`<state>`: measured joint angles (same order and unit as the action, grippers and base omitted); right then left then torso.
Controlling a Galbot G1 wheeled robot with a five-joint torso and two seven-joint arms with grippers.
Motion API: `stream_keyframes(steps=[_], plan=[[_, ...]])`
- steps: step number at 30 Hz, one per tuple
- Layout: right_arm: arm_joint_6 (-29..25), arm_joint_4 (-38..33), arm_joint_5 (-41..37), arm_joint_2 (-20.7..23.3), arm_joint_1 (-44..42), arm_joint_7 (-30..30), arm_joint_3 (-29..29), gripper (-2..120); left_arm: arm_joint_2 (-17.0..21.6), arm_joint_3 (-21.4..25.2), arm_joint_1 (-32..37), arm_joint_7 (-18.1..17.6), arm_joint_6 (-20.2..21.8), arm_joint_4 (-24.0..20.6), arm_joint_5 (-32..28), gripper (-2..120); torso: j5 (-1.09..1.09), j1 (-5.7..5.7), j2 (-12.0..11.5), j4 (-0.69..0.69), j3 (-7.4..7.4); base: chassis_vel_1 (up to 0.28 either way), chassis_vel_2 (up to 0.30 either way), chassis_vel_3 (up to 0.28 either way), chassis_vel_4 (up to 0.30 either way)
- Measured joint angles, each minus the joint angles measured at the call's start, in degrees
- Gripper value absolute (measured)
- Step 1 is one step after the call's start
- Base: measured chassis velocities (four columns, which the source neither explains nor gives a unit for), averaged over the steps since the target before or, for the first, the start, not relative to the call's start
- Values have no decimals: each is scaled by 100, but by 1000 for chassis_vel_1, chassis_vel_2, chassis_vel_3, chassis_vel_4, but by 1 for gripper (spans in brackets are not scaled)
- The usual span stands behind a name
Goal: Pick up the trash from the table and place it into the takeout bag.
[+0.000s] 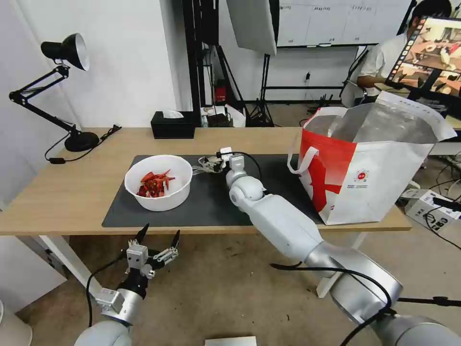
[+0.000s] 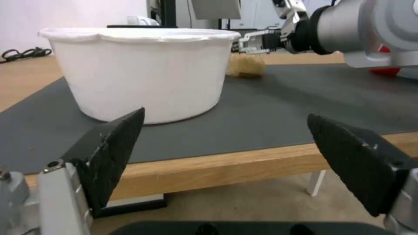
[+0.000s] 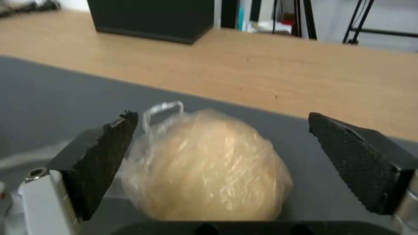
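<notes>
On the dark mat (image 1: pixel 211 202) of the table (image 1: pixel 72 192), beside the white bowl (image 1: pixel 158 182) of red shells, my right claw (image 3: pixel 222 163) sits low with its two black fingers (image 3: pixel 100 160) spread wide on either side of the bagged bun (image 3: pixel 209 169). The bun lies on the mat between them; the near finger looks just beside the plastic, but I cannot tell whether it touches. My left claw (image 1: pixel 158 238) is held in front of the front edge of the table, apart from everything, its fingers also spread and gripping nothing, pointed up toward the bowl. The takeout bag (image 1: pixel 370 168) stands upright at the right end of the table, mouth open, foil lining showing. Behind the mat, a black tissue box (image 1: pixel 173 125) sits near the far edge.
</notes>
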<state>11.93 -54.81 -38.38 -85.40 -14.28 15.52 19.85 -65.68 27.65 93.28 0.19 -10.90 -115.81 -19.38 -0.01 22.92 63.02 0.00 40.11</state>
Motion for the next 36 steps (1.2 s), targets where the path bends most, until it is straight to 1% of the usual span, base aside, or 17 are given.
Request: stream_keyframes(steps=[9, 11, 12, 15, 16, 17, 21, 22, 23, 24, 25, 28, 31, 32, 34, 35, 36], plan=[[86, 198, 35, -129, -69, -55, -44, 100, -12, -1, 11, 0, 0, 3, 7, 100, 1, -1, 0, 0, 0, 0, 0, 0, 0], [55, 231, 16, -157, -114, -56, -87, 93, -14, 9, 31, 0, 0, -9, 8, 100, 1, 0, 0, -1, 0, 0, 0, 0, 0], [55, 231, 16, -157, -114, -56, -87, 93, -14, 9, 31, 0, 0, -9, 8, 100, 1, 0, 0, -1, 0, 0, 0, 0, 0], [-21, 188, -118, -167, -187, -75, -156, 77, -22, 30, 70, 0, -4, -13, 14, 100, 1, -1, 0, 0, 0, 0, 0, 0, 0], [-21, 188, -118, -167, -187, -75, -156, 77, -22, 30, 70, 0, -4, -13, 14, 100, 1, -1, 0, 0, 0, 0, 0, 0, 0], [-32, 174, -130, -154, -198, -88, -155, 72, -24, 32, 75, 0, -5, -13, 15, 100, 1, -1, 0, 0, 0, 0, 0, 0, 0], [-35, 170, -132, -151, -201, -91, -156, 70, -24, 32, 76, 0, -6, -13, 14, 100, 1, -1, 0, 0, 0, 0, 0, 0, 0], [-43, 162, -145, -141, -207, -104, -156, 57, -27, 32, 76, -1, -7, -13, 14, 100, 1, -1, 0, -1, -1, 0, 0, 0, 0], [-46, 157, -156, -137, -210, -108, -156, 54, -29, 32, 75, -2, -8, -13, 15, 100, 1, 0, 0, -1, 0, 0, 0, 0, 0], [-51, 146, -179, -129, -222, -114, -158, 45, -33, 32, 74, -4, -9, -13, 14, 100, 1, 0, 0, 0, 0, 0, 0, 0, 0], [-51, 146, -179, -129, -222, -114, -158, 45, -33, 32, 74, -4, -9, -13, 14, 100, 1, 0, 0, 0, 0, 0, 0, 0, 0], [-56, 17, -250, -9, -284, -120, -139, 31, -35, 22, 53, -12, -13, 10, 13, 100, 1, -1, 0, 0, -1, 0, 0, 0, 0], [-57, -99, -296, 99, -318, -107, -115, 22, -45, -5, 38, -13, -14, 14, 13, 100, 1, -1, 0, 0, 0, 0, 0, 0, 0], [-57, -99, -296, 99, -318, -107, -115, 22, -45, -5, 38, -13, -14, 14, 13, 100, 1, -1, 0, 0, 0, 0, 0, 0, 0], [-110, -498, -417, 291, -395, 76, -64, 12, -42, -13, 26, -13, -23, 14, 13, 100, 1, 0, 0, 0, 0, 0, 0, 0, 0], [-110, -498, -417, 291, -395, 76, -64, 12, -42, -13, 26, -13, -23, 14, 13, 100, 1, 0, 0, 0, 0, 0, 0, 0, 0], [-227, -878, -498, 463, -454, 271, 29, 10, -38, 8, 4, -18, -36, 0, -13, 100, 1, 0, 0, 2, 0, 0, 0, 0, 0]])
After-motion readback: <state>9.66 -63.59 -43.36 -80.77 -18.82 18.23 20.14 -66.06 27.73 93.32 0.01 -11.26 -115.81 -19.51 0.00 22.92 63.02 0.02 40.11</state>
